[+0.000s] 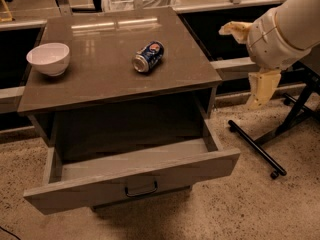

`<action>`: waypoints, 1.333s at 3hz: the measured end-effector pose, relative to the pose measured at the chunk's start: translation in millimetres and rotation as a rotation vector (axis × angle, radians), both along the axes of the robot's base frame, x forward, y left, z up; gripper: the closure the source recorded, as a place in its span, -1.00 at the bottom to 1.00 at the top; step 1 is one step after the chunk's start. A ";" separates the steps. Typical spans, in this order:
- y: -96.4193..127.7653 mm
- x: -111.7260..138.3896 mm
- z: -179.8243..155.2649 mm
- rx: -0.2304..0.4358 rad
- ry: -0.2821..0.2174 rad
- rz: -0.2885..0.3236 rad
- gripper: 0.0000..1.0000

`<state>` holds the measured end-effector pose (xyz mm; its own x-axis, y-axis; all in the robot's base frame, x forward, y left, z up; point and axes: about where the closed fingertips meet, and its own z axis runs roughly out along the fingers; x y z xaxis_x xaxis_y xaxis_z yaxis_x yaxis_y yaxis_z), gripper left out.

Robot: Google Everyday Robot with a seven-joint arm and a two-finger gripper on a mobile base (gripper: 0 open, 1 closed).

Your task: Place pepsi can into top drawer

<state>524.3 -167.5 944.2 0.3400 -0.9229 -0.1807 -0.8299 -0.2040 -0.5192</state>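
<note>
Camera view: pepsi can (148, 56) lies on cabinet top (95, 84) (upper centre), top drawer (100, 184) open. Gripper (239, 66) at right, spread wide, empty.

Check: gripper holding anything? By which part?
Nothing held. The gripper, right of the cabinet, is open and empty; the pepsi can lies on its side on the cabinet top.

Cream claw (240, 66) right of blue can (148, 56)

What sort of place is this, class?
Probably an indoor robot test space: grey cabinet with top drawer open, pepsi can and white bowl on top, end effector at right above speckled floor.
</note>
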 end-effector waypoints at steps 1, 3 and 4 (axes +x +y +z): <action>26.3 31.9 3.9 -0.086 -0.022 0.209 -1.00; 113.2 113.6 -7.5 -0.259 -0.065 0.634 -1.00; 146.8 143.2 -12.6 -0.344 -0.116 0.741 -1.00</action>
